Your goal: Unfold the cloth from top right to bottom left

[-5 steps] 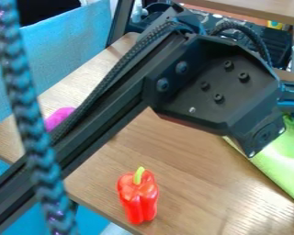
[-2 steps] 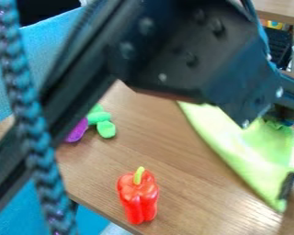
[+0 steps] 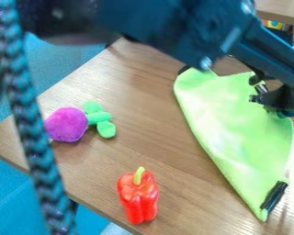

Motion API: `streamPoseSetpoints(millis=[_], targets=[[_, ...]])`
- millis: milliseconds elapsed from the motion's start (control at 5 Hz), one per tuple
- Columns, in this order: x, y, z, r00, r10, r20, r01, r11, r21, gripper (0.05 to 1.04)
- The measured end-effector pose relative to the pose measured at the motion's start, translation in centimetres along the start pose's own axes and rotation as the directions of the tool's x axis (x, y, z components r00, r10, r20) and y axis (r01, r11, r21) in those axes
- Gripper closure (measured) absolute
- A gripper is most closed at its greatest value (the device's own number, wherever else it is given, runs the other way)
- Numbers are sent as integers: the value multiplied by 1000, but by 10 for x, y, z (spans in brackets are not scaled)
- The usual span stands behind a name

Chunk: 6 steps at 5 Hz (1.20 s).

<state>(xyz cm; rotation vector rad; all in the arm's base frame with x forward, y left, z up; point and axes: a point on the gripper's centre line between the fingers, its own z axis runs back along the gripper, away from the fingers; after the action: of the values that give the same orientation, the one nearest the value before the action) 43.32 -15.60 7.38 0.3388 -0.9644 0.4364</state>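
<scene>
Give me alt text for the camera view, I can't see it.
A lime-green cloth lies on the right of a wooden table, with the black robot arm's gripper at its upper right edge. A red toy pepper stands nearer the camera, and a purple plush with green leaves lies to the left.

The cloth (image 3: 226, 128) looks like soft, matt fabric with a faint sheen, while the worktop (image 3: 152, 124) shows smooth wood grain with a satin gloss where light catches it. The pepper (image 3: 138, 197) looks like hard plastic, smooth and glossy, and the round purple toy (image 3: 67, 124) like fuzzy, matt plush. A braided cable (image 3: 31, 133) has a rough woven surface, and the arm (image 3: 174, 27) looks smooth and dark with a low shine
</scene>
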Motion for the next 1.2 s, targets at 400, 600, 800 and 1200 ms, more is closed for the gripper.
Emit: streamPoseSetpoints(millis=[400,600,800,1200], targets=[[19,39,18,996,76,-43,-77,997,-10,1030],[18,70,19,993,91,-81,-90,996,14,1030],[23,104,26,983,135,-128,-131,991,36,1030],[23,153,36,976,145,-163,-139,989,48,1032]])
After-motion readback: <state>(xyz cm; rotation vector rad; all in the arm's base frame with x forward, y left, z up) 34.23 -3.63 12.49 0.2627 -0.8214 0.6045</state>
